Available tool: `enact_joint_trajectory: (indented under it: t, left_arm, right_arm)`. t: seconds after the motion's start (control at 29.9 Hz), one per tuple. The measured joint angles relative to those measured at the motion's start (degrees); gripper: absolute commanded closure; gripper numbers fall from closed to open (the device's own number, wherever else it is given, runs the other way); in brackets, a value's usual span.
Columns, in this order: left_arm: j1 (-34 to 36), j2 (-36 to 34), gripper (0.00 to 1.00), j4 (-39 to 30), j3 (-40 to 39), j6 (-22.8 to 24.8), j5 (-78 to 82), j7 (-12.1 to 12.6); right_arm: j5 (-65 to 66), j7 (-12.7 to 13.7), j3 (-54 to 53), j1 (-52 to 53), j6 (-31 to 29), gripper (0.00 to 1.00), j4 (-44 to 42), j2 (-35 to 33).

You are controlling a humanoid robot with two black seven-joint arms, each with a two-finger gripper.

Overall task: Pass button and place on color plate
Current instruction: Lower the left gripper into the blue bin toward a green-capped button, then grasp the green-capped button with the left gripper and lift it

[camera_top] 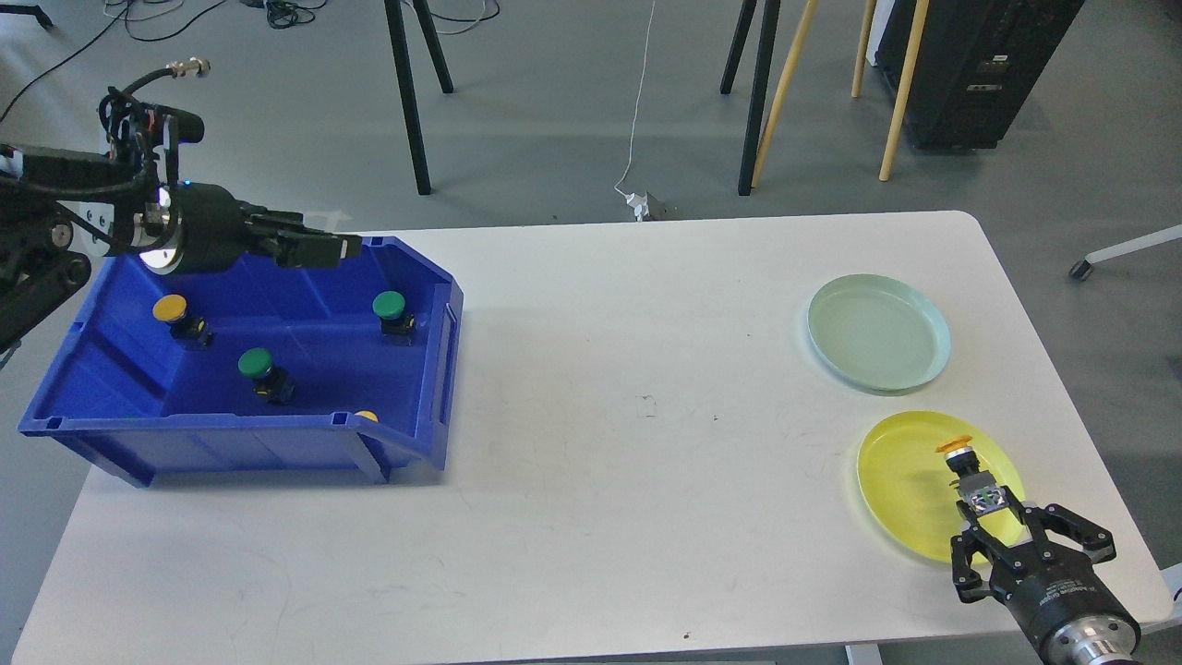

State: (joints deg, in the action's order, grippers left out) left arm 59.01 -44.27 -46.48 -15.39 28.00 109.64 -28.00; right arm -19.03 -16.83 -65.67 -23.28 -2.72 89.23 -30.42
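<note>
Head view | orange button (960,459) on yellow plate (900,480) | apparently touching right end effector (993,511)

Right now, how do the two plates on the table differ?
The yellow plate has an orange button on it; the mint plate holds nothing. The yellow plate lies nearer the robot, by the right gripper, whose fingers are spread over its near rim; the mint plate lies farther back, with no gripper close. Both are round, shallow and flat on the white table, close together but apart.
</note>
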Motion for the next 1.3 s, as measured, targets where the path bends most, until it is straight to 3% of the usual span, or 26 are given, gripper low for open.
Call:
enact_joint_trajectory:
  t: [0.03, 0.1, 0.3, 0.57, 0.94, 1.0, 1.14, 1.3]
  left_arm:
    - [-0.1, 0.1, 0.06, 1.2, 1.0, 0.0, 0.7, 0.0]
    - [-0.1, 0.3, 0.06, 3.2, 3.8, 0.0, 1.2, 0.0]
    - [-0.4, 1.1, 0.06, 5.7, 8.7, 0.0, 1.0, 0.0]
    - [-2.7, 2.7, 0.06, 6.7, 8.9, 0.0, -0.1, 0.0]
    - [-5.5, 7.4, 0.06, 13.5, 9.1, 0.0, -2.9, 0.0]
    - [-5.6, 7.8, 0.1, 13.8, 9.1, 0.0, -2.9, 0.0]
    - [-5.6, 8.7, 0.26, 15.6, 9.4, 0.0, -2.8, 0.0]
    - [-5.7, 9.0, 0.33, 16.4, 11.2, 0.0, -2.7, 0.0]
  right_arm:
    - [0.0, 0.0, 0.0, 0.0, 0.0, 0.02, -0.1, 0.2]
    - [0.0, 0.0, 0.0, -0.1, -0.1, 0.0, -0.1, 0.6]
    - [0.0, 0.1, -1.3, 0.0, -1.0, 0.0, 0.0, 1.0]
    - [0.0, 0.5, -5.8, 1.3, -1.2, 0.0, 0.5, 0.3]
    - [0.0, 0.5, -5.9, 1.6, -1.2, 0.0, 0.5, 0.3]
    - [0.0, 0.5, -5.9, 1.5, -1.2, 0.0, 0.5, 0.3]
    - [0.0, 0.5, -5.9, 1.5, -1.2, 0.0, 0.5, 0.3]
    - [0.0, 0.5, -5.9, 1.2, -1.2, 0.0, 0.6, 0.3]
